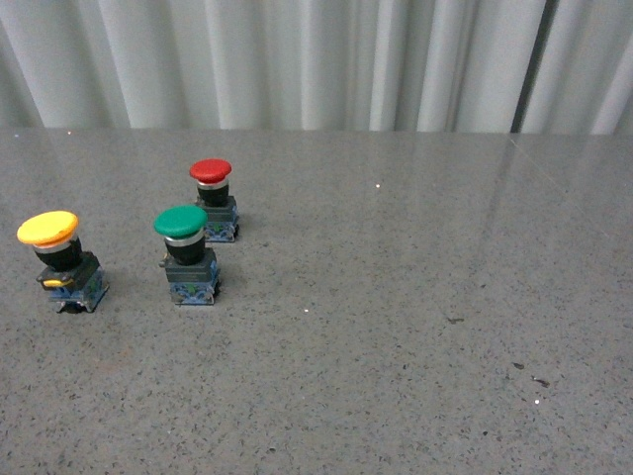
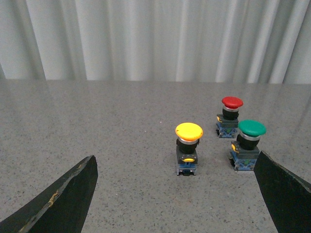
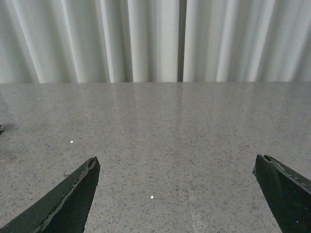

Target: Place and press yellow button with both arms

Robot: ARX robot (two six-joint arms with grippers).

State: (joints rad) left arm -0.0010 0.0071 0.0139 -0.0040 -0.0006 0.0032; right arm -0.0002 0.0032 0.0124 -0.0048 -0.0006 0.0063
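Observation:
The yellow button (image 1: pixel 61 259) stands upright on the grey speckled table at the far left of the front view. It has a round yellow cap, a black neck and a dark base with a blue bottom. It also shows in the left wrist view (image 2: pixel 188 148), ahead of my left gripper (image 2: pixel 177 194), which is open, empty and well short of it. My right gripper (image 3: pixel 177 194) is open and empty over bare table; no button shows in the right wrist view. Neither arm shows in the front view.
A green-capped button (image 1: pixel 186 253) stands right of the yellow one, and a red-capped button (image 1: pixel 214 198) stands behind it. Both show in the left wrist view, green (image 2: pixel 249 144) and red (image 2: pixel 230 116). White curtains hang behind the table's far edge.

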